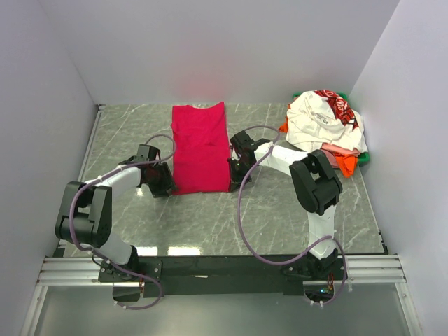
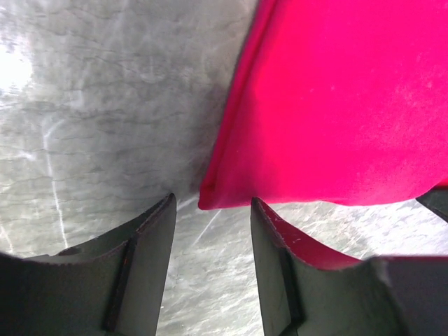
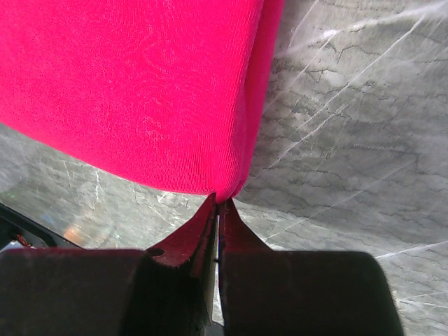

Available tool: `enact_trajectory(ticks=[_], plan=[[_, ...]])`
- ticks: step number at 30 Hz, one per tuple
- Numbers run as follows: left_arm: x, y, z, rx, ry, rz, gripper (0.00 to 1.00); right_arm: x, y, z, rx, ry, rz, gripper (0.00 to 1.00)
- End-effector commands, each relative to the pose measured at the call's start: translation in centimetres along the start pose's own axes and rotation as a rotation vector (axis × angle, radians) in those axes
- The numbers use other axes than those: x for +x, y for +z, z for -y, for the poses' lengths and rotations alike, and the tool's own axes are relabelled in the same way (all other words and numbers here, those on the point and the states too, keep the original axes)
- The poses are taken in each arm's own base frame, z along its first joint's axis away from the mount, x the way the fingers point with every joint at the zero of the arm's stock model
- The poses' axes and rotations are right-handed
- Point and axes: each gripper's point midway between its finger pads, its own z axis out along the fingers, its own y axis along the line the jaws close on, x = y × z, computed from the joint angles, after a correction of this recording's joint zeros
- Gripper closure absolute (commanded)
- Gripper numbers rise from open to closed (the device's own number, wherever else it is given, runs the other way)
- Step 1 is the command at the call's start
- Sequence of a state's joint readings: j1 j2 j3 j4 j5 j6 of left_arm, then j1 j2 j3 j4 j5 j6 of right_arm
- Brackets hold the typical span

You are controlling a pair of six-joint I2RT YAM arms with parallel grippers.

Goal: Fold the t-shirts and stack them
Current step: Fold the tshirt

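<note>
While my right tool (image 3: 217, 204) is pinched together on the near right corner of the red shirt (image 1: 201, 147), my left tool (image 2: 211, 210) stands with its dark fingers apart, the shirt's near left corner just ahead of the gap. That shirt lies as a flat, smooth, long rectangle of soft knit on the grey marbled bench (image 1: 210, 224), between both arms. Well apart, at the far right corner, sits a rumpled pile of shirts (image 1: 325, 129), white with red print on top, orange and green edges showing beneath.
</note>
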State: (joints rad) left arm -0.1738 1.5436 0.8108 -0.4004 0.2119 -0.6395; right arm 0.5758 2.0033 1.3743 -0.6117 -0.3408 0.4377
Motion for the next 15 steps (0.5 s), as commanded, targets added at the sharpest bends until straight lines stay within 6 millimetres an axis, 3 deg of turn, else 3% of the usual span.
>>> enact_trajectory(ticks=[1, 6, 15], plan=[[0.0, 0.4, 0.0, -0.009, 0.020, -0.002, 0.48, 0.1, 0.2, -0.3, -0.007, -0.010, 0.005, 0.96], [0.3, 0.9, -0.2, -0.033, 0.022, -0.017, 0.53, 0.2, 0.2, -0.2, -0.006, -0.011, 0.002, 0.96], [0.9, 1.4, -0.1, -0.051, 0.035, -0.042, 0.75, 0.2, 0.1, -0.5, -0.017, -0.012, 0.004, 0.96]])
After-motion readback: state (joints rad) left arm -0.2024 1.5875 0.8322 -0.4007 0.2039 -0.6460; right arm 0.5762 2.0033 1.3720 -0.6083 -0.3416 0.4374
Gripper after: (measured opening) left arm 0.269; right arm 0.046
